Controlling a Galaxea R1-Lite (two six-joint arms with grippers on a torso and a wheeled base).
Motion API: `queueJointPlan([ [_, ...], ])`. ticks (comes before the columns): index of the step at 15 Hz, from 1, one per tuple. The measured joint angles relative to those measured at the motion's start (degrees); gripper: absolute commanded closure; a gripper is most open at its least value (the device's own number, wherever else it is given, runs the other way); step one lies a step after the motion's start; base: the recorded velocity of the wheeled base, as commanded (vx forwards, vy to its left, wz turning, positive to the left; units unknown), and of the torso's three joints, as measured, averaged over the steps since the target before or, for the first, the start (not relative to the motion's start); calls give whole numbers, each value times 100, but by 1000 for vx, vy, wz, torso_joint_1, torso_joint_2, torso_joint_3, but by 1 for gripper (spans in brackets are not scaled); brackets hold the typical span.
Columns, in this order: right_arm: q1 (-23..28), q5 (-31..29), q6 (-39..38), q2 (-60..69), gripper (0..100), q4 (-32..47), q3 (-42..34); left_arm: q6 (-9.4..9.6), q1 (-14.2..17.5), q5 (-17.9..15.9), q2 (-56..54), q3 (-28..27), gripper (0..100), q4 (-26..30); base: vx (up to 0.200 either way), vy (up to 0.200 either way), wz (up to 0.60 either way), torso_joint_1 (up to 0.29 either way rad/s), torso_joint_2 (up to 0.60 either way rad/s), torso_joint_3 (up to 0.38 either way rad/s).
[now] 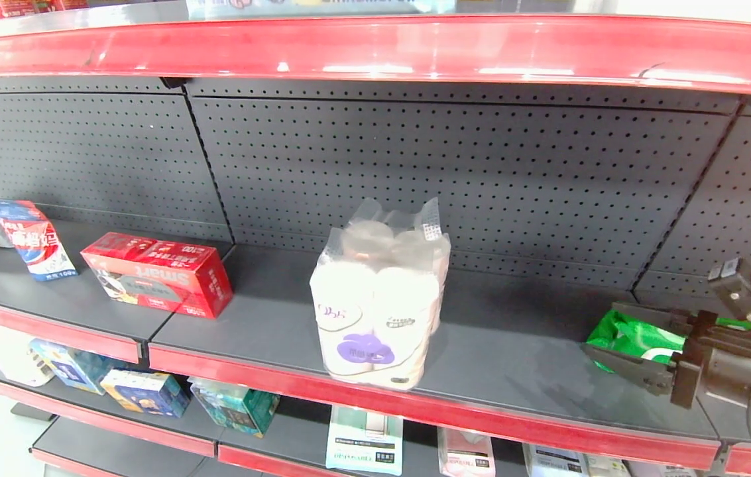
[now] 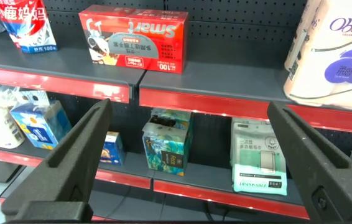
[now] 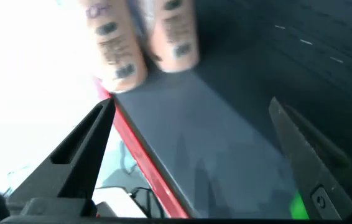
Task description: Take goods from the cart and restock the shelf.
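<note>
Grey shelf (image 1: 514, 344), right end effector (image 1: 599, 329) level, beside green packet (image 1: 640, 338)

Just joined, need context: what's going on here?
The robot is restocking a store shelf. The right gripper is at the shelf's right end, jaws open and empty beside a green pack lying on the shelf; I can't tell whether they touch it. The left gripper is open and empty, facing the shelves. A toilet paper pack and a red box stand on the same shelf.

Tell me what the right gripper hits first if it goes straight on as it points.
Probably the toilet roll pack, though depth is unclear.
</note>
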State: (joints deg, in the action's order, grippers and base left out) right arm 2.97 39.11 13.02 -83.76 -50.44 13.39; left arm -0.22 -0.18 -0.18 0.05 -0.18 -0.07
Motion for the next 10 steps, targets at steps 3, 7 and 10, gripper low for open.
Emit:
queueJointPlan([
  [3,-116,-1226,-139,1336,0,951,-361,-2,0,0,0,0,0,0,0,0,0,0,0,0],
  [7,-177,-3227,-180,3395,0,2105,-868,-2,0,0,0,0,0,0,0,0,0,0,0,0],
  [10,-177,-4120,-180,5147,0,3304,-1133,1,0,0,0,0,0,0,0,0,0,0,0,0],
])
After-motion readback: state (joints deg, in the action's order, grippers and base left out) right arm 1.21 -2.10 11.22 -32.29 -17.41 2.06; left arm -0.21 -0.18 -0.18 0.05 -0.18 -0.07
